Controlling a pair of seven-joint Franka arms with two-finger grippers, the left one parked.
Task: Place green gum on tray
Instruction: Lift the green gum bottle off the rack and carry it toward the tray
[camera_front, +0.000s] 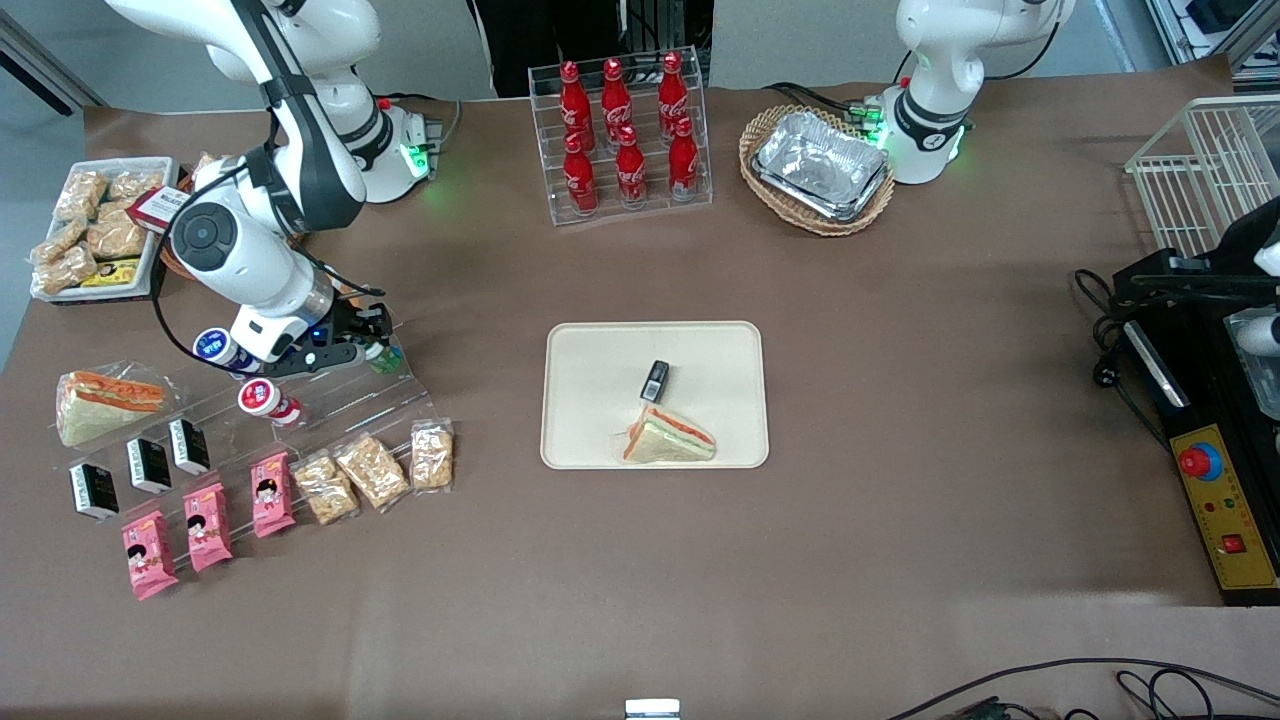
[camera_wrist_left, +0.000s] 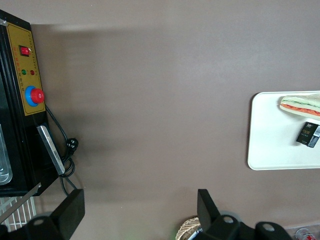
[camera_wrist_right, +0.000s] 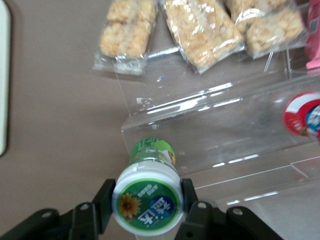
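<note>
The green gum (camera_wrist_right: 148, 196), a green bottle with a white-rimmed green lid and an orange flower mark, is held just above the edge of a clear acrylic step stand (camera_front: 330, 395) toward the working arm's end of the table. My gripper (camera_wrist_right: 146, 204) is directly over it, and its two black fingers (camera_wrist_right: 104, 202) press against both sides of the lid. In the front view the gripper (camera_front: 368, 345) hides most of the gum (camera_front: 385, 358). The cream-beige tray (camera_front: 585, 350) lies at the table's middle, apart from the gripper, and also shows in the left wrist view (camera_wrist_left: 270, 140).
On the tray lie a sandwich (camera_front: 668, 438) and a small black packet (camera_front: 655, 380). The stand holds a red-lidded bottle (camera_front: 262, 398) and a blue-lidded bottle (camera_front: 212, 345). Snack bags (camera_front: 372, 472), pink packets (camera_front: 208, 525) and black boxes (camera_front: 148, 465) lie nearer the front camera. A cola rack (camera_front: 625, 135) stands at the back.
</note>
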